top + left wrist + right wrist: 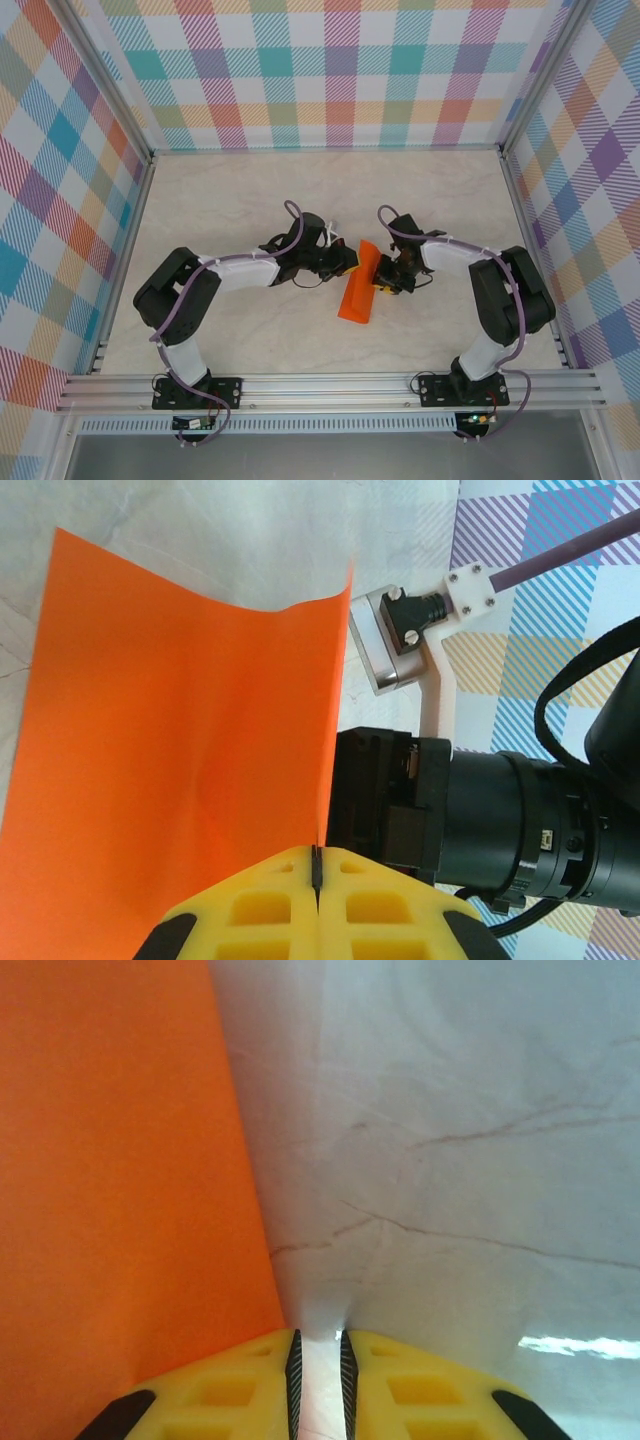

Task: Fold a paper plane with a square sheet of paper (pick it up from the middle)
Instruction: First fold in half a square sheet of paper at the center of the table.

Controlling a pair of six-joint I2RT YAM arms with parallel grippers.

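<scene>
We found the square sheet of paper (357, 295) a little right of the middle of the table (220, 200), in the half nearer the near edge. From above it showed as a narrow orange strip running from near to far, with both arms reaching in to its far end, one on each side.

The left gripper (315, 868) was closed tight, its yellow pads meeting in a thin seam. The sheet's edge ran straight down into that seam, so we took it as pinched there. The rest of the sheet bowed away to the left in that wrist view, over the pale table.

The right gripper (318, 1350) stood narrow, with a slim gap between its fingers (420, 1390) that showed a pale surface. The paper's edge came down to the outer side of its left-hand finger, just beside the gap. We could not tell whether it touched.
</scene>
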